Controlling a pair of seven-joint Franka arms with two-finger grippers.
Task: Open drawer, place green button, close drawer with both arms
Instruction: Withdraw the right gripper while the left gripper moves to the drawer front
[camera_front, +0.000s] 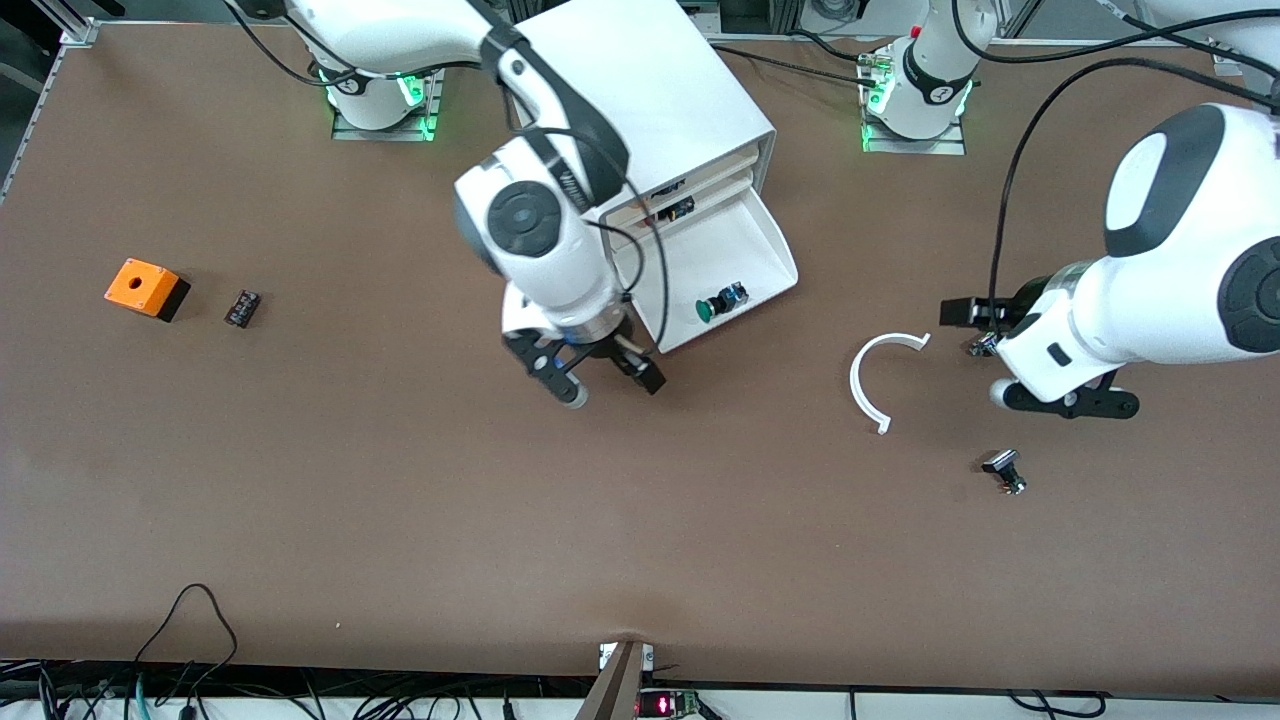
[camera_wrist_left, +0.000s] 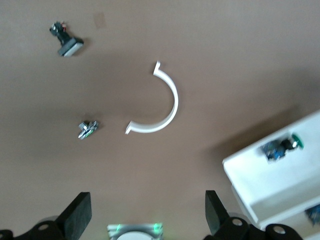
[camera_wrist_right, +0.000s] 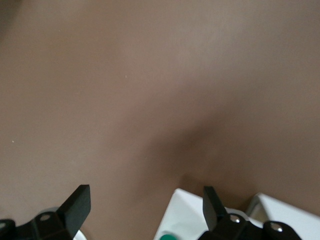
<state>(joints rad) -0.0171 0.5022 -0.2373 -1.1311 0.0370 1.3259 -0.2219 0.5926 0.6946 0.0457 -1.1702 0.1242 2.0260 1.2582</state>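
The white cabinet (camera_front: 650, 100) stands near the robots' bases. One shallow white drawer (camera_front: 735, 235) is pulled out of its front. The green-capped button (camera_front: 722, 300) lies on its side in the drawer, near the drawer's front edge. My right gripper (camera_front: 600, 378) is open and empty, just in front of the drawer's front corner. The right wrist view shows the drawer's corner (camera_wrist_right: 187, 212) and the button's green cap (camera_wrist_right: 168, 236) between the jaws. My left gripper (camera_front: 1072, 403) is open and empty, over the table toward the left arm's end. The left wrist view shows the drawer (camera_wrist_left: 270, 180) and the button (camera_wrist_left: 282, 147).
A white half-ring (camera_front: 880, 380) lies between the drawer and the left gripper. A small silver part (camera_front: 983, 345) and a black part (camera_front: 1003, 470) lie near the left gripper. An orange box (camera_front: 145, 288) and a small black part (camera_front: 241, 307) sit toward the right arm's end.
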